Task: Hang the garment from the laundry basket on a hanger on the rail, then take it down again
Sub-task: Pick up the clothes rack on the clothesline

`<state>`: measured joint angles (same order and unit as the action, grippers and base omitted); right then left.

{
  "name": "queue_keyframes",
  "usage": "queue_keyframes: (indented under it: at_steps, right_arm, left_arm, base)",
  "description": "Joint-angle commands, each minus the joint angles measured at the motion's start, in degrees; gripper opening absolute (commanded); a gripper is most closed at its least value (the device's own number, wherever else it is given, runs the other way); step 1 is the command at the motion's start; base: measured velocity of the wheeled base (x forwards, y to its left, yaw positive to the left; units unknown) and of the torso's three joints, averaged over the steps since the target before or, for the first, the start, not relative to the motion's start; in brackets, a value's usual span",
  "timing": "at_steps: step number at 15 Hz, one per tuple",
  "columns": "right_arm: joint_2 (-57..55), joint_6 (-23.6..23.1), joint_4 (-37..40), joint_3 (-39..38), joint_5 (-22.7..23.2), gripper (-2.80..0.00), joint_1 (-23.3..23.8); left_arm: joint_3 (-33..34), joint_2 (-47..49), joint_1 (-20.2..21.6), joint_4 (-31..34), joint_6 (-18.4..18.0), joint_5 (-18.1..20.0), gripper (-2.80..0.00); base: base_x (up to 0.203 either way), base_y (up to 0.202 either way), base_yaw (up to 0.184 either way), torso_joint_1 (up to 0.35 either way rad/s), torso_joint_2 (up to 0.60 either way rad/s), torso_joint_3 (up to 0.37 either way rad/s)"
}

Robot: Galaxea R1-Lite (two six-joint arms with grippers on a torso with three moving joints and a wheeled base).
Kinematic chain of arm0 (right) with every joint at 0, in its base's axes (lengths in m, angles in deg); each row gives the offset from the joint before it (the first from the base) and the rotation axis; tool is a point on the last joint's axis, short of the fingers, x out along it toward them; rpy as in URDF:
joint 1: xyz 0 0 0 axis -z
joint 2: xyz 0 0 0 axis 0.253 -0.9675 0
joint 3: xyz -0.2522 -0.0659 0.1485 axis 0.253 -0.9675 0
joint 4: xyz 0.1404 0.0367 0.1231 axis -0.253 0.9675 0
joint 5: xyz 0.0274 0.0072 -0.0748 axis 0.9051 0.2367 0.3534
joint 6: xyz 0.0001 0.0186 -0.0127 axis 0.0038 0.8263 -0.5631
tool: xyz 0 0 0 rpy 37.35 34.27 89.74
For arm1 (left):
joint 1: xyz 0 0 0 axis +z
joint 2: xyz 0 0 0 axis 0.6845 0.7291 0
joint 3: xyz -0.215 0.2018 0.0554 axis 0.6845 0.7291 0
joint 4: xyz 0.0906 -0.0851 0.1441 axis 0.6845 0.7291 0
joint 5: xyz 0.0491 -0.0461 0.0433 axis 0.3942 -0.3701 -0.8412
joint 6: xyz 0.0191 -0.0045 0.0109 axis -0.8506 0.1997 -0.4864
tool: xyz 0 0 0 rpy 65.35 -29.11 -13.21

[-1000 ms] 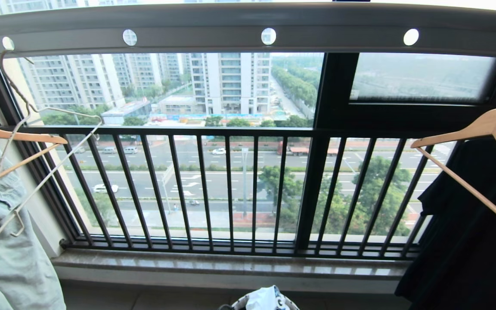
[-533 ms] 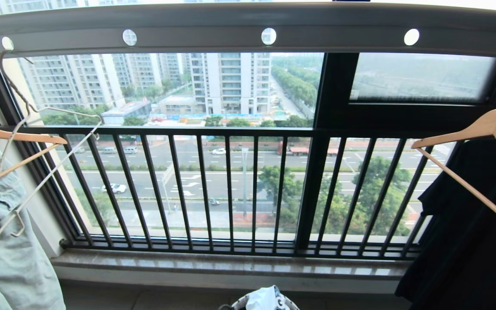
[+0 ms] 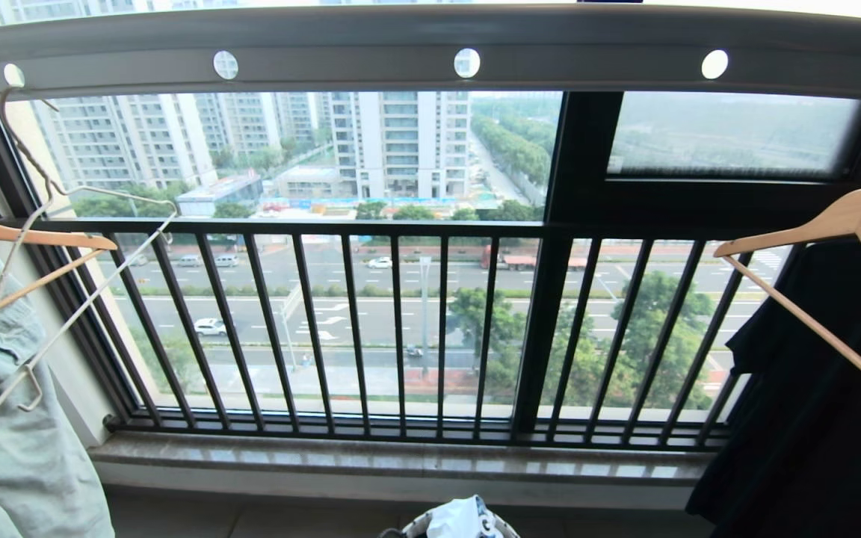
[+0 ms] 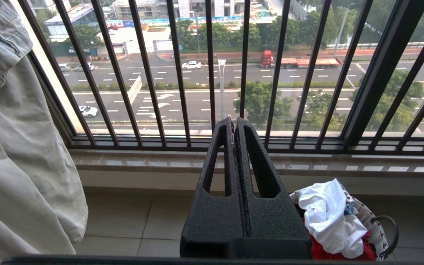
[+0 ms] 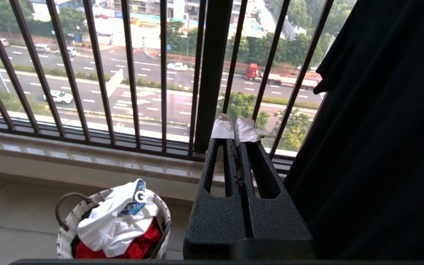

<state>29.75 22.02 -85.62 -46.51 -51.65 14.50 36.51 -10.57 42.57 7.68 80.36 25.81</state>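
Note:
The white garment [image 5: 112, 217] lies crumpled on top of a red cloth in the round woven laundry basket [image 5: 68, 235] on the floor below the window; its top [image 3: 457, 517] peeks in at the bottom of the head view. The thin cream wire hanger [image 3: 42, 246] hangs from a hole at the left end of the grey-white rail [image 3: 430, 45]. My left gripper [image 4: 234, 123] is shut and empty, left of the garment [image 4: 329, 217] in the basket [image 4: 375, 228]. My right gripper [image 5: 236, 127], its tips wrapped in white tape, is shut and empty, right of the basket.
A pale green garment [image 3: 12, 418] hangs on a wooden hanger [image 3: 34, 239] at the far left. A black garment [image 3: 812, 403] hangs on another wooden hanger [image 3: 849, 224] at the far right. The black barred window railing [image 3: 400, 329] and stone sill [image 3: 400, 459] stand straight ahead.

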Motion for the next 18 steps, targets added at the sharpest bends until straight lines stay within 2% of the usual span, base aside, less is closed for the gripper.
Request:
queue_keyframes:
  at_steps: [1,4,6,9,14,18]
  right_arm:
    - [-0.07,-0.05,-0.01,-0.01,0.06,-2.8,-0.02]
    - [-0.07,-0.05,-0.01,-0.01,0.07,-2.8,-0.02]
    - [-0.07,-0.05,-0.01,-0.01,0.07,-2.8,-0.02]
    - [-0.07,-0.05,-0.01,-0.01,0.07,-2.8,-0.02]
    - [-0.07,-0.05,-0.01,-0.01,0.0,-2.8,-0.02]
    - [-0.07,-0.05,-0.01,-0.01,0.07,-2.8,-0.02]
  left_arm:
    - [0.0,0.01,0.01,0.06,0.04,-0.01,-2.8]
    - [-0.15,0.01,0.01,-0.03,-0.04,-0.1,-2.8]
    - [-2.49,0.02,0.01,0.47,-0.03,-0.1,-2.8]
    - [-8.58,4.09,0.01,1.78,0.1,-0.16,-2.8]
    - [-19.05,14.19,0.02,8.01,0.01,-0.43,-2.8]
    - [-32.6,25.93,0.08,13.02,-0.24,-4.75,-2.8]
  base:
    - [0.0,0.0,0.0,0.0,0.0,0.0]
    - [0.0,0.0,0.0,0.0,0.0,0.0]
    - [0.0,0.0,0.0,0.0,0.0,0.0]
    - [0.0,0.0,0.0,0.0,0.0,0.0]
    - [0.0,0.0,0.0,0.0,0.0,0.0]
    - [0.0,0.0,0.0,0.0,0.0,0.0]
